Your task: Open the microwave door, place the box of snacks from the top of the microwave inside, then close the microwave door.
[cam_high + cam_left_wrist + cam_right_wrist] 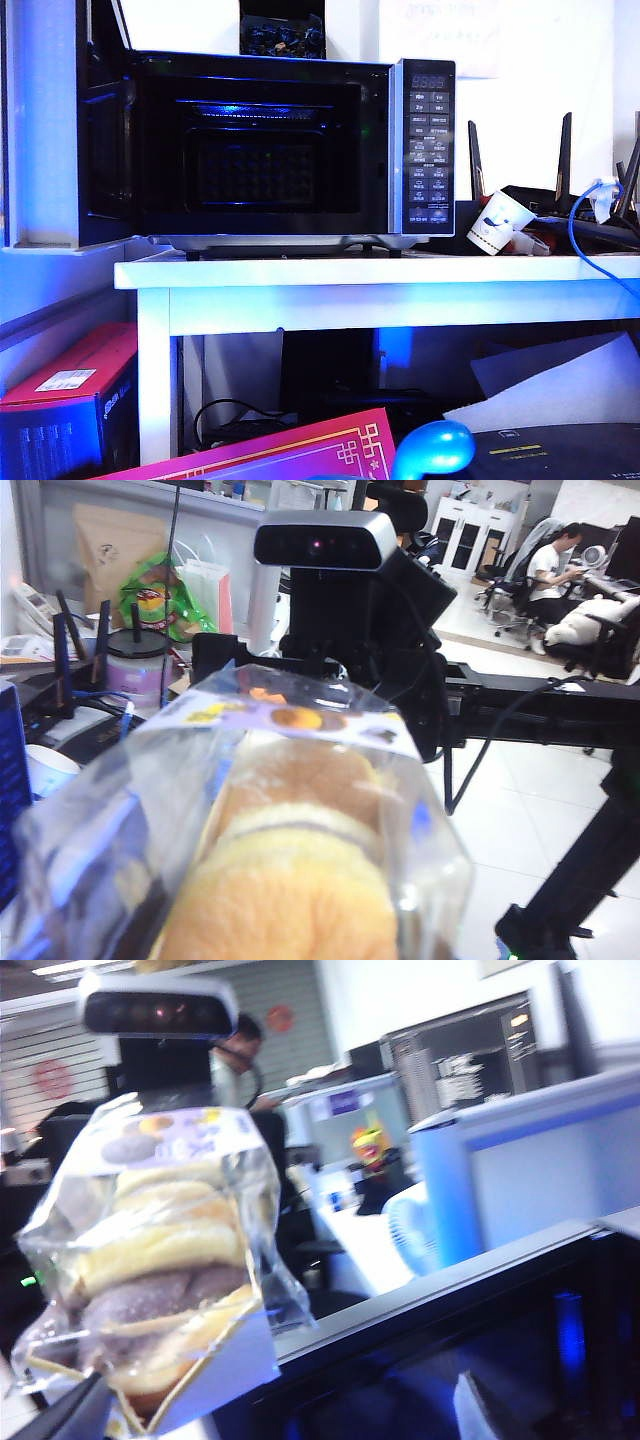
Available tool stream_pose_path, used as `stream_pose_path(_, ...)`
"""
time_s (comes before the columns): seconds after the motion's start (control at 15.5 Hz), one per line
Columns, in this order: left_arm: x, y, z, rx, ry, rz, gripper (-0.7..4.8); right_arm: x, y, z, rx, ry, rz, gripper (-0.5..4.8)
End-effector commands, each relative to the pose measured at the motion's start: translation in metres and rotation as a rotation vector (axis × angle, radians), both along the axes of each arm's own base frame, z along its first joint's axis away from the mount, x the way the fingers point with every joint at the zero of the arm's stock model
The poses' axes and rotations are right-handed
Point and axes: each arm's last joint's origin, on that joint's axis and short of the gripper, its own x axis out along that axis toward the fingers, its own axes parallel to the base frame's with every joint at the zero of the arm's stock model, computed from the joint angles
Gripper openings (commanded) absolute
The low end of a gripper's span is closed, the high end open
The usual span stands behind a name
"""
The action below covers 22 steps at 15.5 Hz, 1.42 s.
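Closest to my left wrist camera is the box [300, 780], a clear pack with soft yellow cakes [290, 880] stacked inside; from the right wrist I also see purplish cakes lower in the stack. It hangs in the air between the two wrists, in the left gripper. I take that from how it sits right under that arm's camera [160, 1005], since the pack itself hides the fingers. The right gripper [275, 1420] faces it with fingers spread wide. One finger [72, 1412] shows just beside the pack's lower corner, and I can't tell whether it touches.

Farther off, the microwave [300, 150] stands on the table [380, 275], its door [105, 140] swung open to the left. A black carton [282, 35] of blue-wrapped sweets sits on top, and a tilted cup [497, 222] lies to its right.
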Motion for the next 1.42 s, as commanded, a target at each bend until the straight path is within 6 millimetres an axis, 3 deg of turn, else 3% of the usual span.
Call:
stream_pose_path(0.06,-0.004,-0.001,0.005,-0.015,-0.032,-0.039,2.77,-0.004,0.001,0.002,-0.021,0.002,0.064,4.79)
stream_pose_path(0.39,-0.004,-0.001,0.005,-0.015,-0.032,-0.039,2.77,-0.01,-0.001,0.011,0.003,-0.067,0.083,4.79)
stream_pose_path(0.77,-0.004,-0.001,0.005,-0.015,-0.032,-0.039,2.77,-0.008,-0.002,0.014,0.08,-0.082,-0.034,4.79)
stream_pose_path(1.42,-0.004,-0.001,0.005,-0.015,-0.034,-0.039,2.77,-0.017,-0.002,0.018,0.029,-0.047,0.111,4.79)
